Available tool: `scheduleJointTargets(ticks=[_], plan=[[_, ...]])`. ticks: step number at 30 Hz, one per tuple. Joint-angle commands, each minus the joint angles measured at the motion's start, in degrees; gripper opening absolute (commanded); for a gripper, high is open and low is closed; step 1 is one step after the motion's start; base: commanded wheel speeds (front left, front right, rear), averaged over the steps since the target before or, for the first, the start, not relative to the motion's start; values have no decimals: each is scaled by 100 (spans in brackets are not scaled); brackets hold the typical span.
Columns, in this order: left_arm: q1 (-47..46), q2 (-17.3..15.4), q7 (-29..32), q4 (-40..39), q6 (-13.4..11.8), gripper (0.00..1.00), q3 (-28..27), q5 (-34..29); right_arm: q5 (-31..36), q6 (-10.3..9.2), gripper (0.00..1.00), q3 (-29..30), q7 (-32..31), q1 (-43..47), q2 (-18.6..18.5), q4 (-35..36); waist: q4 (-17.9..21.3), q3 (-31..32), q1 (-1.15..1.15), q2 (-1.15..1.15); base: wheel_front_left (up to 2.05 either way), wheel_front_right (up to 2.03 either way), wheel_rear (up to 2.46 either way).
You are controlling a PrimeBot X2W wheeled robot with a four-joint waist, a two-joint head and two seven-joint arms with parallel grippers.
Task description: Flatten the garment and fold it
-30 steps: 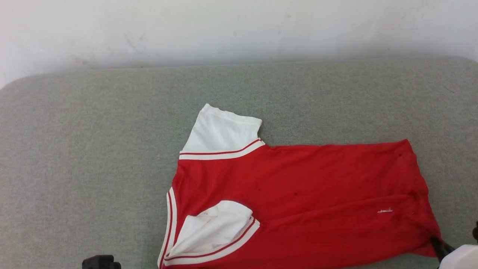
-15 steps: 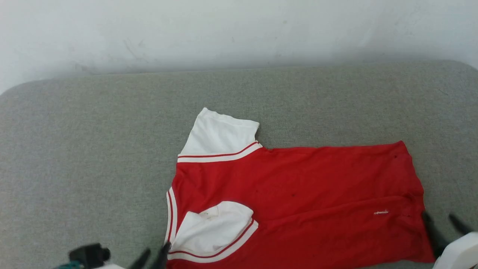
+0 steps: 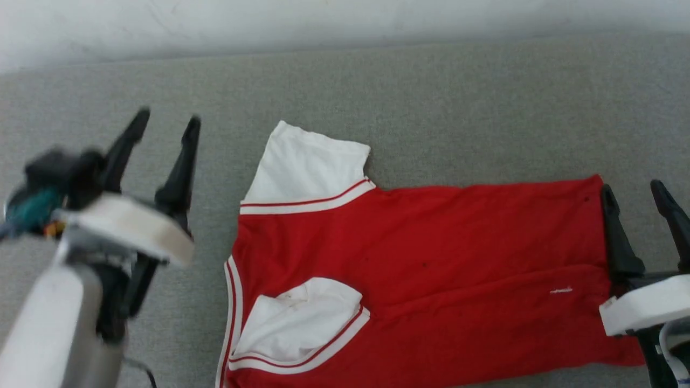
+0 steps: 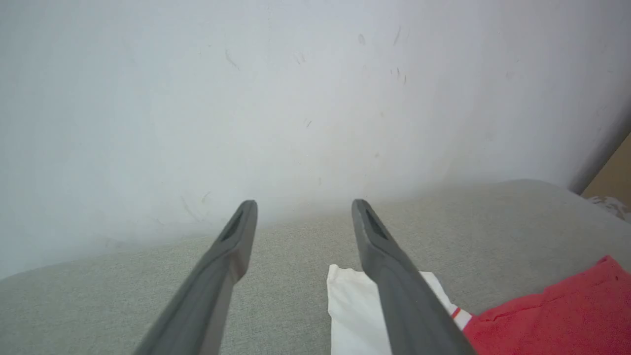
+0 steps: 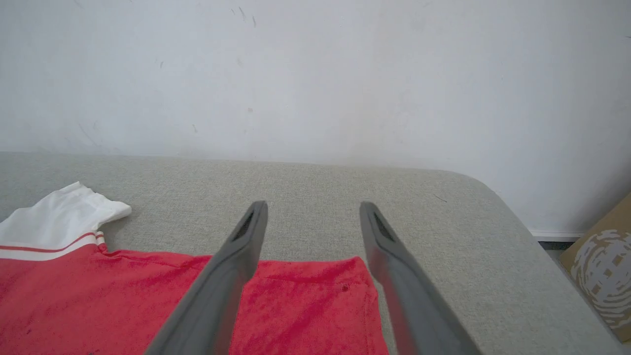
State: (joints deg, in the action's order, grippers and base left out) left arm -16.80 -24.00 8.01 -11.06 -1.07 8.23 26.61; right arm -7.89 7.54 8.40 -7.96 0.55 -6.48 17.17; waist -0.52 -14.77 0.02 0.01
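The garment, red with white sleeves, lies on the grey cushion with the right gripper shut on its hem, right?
No: the right gripper is open, jaws spread at the hem, as the right wrist view shows. The garment, red with white sleeves, does lie on the grey cushion.

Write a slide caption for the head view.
Open left tool and right tool flank a red, white-sleeved jersey shirt on grey upholstery.

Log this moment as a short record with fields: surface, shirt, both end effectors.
surface: grey cushion against a white wall
shirt: red, lying flat, near sleeve folded onto the body, far sleeve spread out
left end effector: open, empty, left of the shirt, apart from it
right end effector: open, empty, at the shirt's hem edge; contact unclear
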Motion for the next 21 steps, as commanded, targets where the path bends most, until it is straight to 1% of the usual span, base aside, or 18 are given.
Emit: scheduleJointTargets(ticks=[1,5,8,11,13,18,21], plan=[[-204,-70,73,115,81,100,78,-76,59,-5,100,-22,31,-95,17,20,95,-357,-2,-1,0,0,0],[-1424,-313,806,931,570,100,591,-170,158,-5,100,-175,77,-259,94,-20,223,-686,-2,-1,0,0,0],[-2058,-410,1535,1432,768,100,977,117,181,-5,100,-250,111,-332,140,-98,339,-856,-2,-1,0,0,0],[-2471,-499,2175,1786,828,100,1258,489,204,-5,100,-268,156,-387,160,-191,442,-987,-2,-1,0,0,0],[-2651,-573,2492,1952,843,100,1429,682,214,-5,100,-296,181,-421,165,-240,508,-1056,-2,-1,0,0,0],[-2871,-583,2897,2293,852,100,1591,1172,232,-5,100,-389,204,-486,183,-311,671,-1182,-2,-1,0,0,0],[-2923,-608,2999,2523,852,100,1639,1226,241,-5,100,-421,210,-524,189,-325,751,-1254,-2,-1,0,0,0]])
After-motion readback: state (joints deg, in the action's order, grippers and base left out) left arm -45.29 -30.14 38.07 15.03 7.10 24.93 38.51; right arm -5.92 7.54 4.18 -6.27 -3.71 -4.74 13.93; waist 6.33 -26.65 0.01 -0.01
